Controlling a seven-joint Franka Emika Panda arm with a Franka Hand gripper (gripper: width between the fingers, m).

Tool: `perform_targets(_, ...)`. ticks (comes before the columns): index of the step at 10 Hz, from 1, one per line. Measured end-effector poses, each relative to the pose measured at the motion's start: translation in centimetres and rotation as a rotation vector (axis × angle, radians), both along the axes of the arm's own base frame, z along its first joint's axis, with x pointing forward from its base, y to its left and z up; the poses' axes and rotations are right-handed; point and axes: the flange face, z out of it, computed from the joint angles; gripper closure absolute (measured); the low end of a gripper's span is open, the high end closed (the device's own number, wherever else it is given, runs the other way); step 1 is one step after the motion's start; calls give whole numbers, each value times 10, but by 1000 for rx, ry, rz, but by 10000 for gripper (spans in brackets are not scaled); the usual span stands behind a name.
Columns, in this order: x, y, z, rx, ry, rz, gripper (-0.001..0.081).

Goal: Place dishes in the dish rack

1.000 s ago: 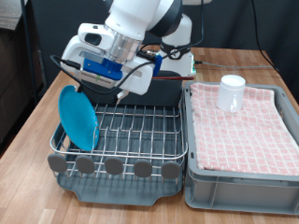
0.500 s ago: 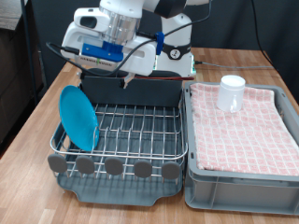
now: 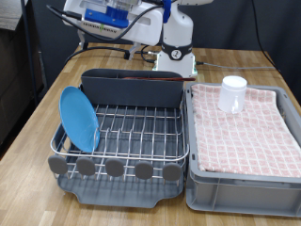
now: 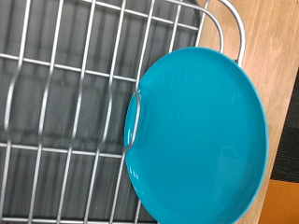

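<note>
The dish rack (image 3: 120,132), a silver wire grid in a dark grey tray (image 3: 122,188), sits on a wooden table (image 3: 38,118) in the exterior view, with a tall grey caddy (image 3: 132,88) along its 12 o'clock side and a row of round grey discs (image 3: 115,168) along its 6 o'clock edge. The bright-blue plate (image 3: 79,119) stands on edge in the wires at the rack's 9 o'clock end, tilted slightly. In the wrist view the same plate (image 4: 198,138) fills much of the frame's right half over the grid wires (image 4: 65,112), with bare wood beyond the rack's rounded corner.

Just beside the rack at 3 o'clock is a grey rectangular bin (image 3: 246,169) lined with pink checkered cloth (image 3: 243,127); 1 small white mug (image 3: 232,93) stands upside down on the cloth near the bin's 12 o'clock end. The wooden spoon lies across the top of the caddy.

The gripper (image 3: 105,21) hangs high above the rack at the exterior view's 12 o'clock edge, well clear of the plate; its fingers are wide apart. Nothing shows between them. At the table's far end stands the arm's white base (image 3: 175,58), and behind the table a dark curtain (image 3: 38,47) at 9 o'clock.
</note>
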Motion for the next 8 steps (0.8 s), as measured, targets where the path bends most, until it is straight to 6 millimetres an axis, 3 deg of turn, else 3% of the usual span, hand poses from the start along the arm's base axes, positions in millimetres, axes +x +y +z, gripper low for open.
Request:
perform_targets(2,2,12,9,-3,12,14,4)
perform_targets(6,10,86,6,-21,-3,-4,4)
perform_targets(8,8,91,7,-32,-1,-29,4)
